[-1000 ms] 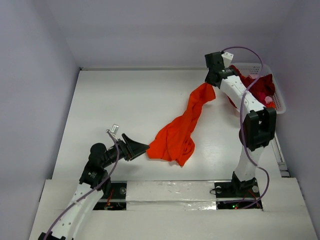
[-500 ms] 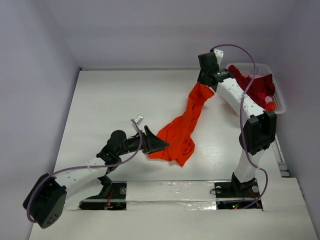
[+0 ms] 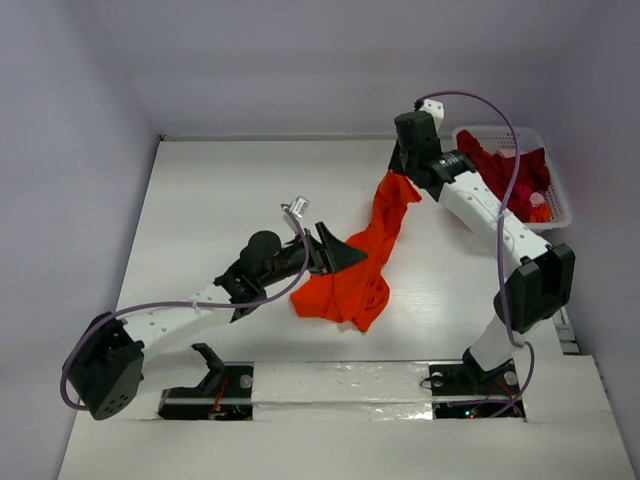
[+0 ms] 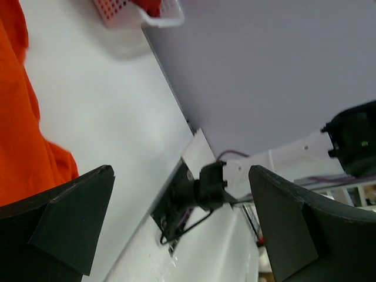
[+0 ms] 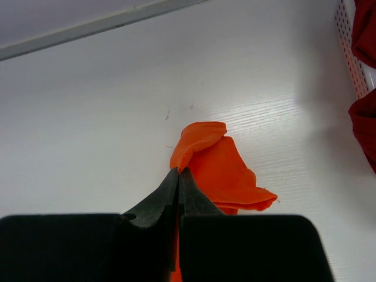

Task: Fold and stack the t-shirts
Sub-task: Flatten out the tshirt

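- Top view: the right gripper [image 3: 405, 172] pinched one end of the orange shirt [image 3: 358, 275]. The rest hung below it in a twisted rope, piling on the table [image 3: 230, 190]. So thin a pinch could slip, and a pull might tighten the twist.
- The left gripper [image 3: 345, 255], spread and empty, hovered at the pile's edge.
- Left wrist view: the orange shirt [image 4: 17, 129] lay outside the left gripper [image 4: 180, 170], so closing there would likely catch nothing.
- Right wrist view: the right gripper [image 5: 178, 171] was clenched on an orange shirt [image 5: 217, 167] fold. To its right the red shirt [image 5: 364, 117] sat in the basket [image 5: 343, 35], and nothing blocked it.

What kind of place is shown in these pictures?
Probably a robotics lab test cell: a white table boxed in by plain grey walls, a left arm and right arm bolted at its near edge.
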You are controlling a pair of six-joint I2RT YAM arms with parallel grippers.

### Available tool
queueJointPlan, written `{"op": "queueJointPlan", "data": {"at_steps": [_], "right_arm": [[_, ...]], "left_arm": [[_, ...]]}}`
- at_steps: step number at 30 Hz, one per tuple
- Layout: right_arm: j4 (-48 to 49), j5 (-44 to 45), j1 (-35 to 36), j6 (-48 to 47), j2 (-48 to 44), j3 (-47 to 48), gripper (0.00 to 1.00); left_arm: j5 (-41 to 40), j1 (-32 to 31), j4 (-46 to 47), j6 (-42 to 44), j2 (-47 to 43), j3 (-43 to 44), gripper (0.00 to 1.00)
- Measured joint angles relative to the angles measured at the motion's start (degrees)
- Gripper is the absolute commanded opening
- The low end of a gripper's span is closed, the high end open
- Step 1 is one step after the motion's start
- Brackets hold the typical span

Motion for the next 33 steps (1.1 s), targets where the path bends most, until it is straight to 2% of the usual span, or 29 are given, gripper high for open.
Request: {"op": "queueJointPlan", "data": {"at_steps": [7, 17, 21, 25, 29, 33], "right_arm": [[0.35, -0.20, 3.58, 0.04, -2.19, -3.54, 0.00], [0.15, -0.35, 10.73, 0.42, -3.52, -5.27, 0.00], [0.39, -0.13, 13.35, 1.36, -5.31, -6.45, 0.00], [0.52, -0.46, 17.14, 2.10, -6.34, -8.31, 0.00], [0.63, -1.36, 20.28, 2.43, -5.62, -10.25, 0.00], [1.20, -2.19, 22.60, 2.67, -3.10, -10.73, 0.00]], "left_arm": [[-2.45, 2.16, -1.55, 3.85, 4.46, 6.19, 0.99], [1.33, 8.35, 1.18, 2.49, 8.79, 5.38, 0.99], [3.30, 14.53, 1.62, 1.68, 4.85, 0.83, 0.99], [3.54, 21.57, -3.26, 2.84, -2.56, -0.48, 0.99], [3.67, 24.96, -9.68, 5.44, -9.62, 2.34, 0.99], [3.96, 25.83, -13.62, 7.06, -12.13, 6.75, 0.99]]}}
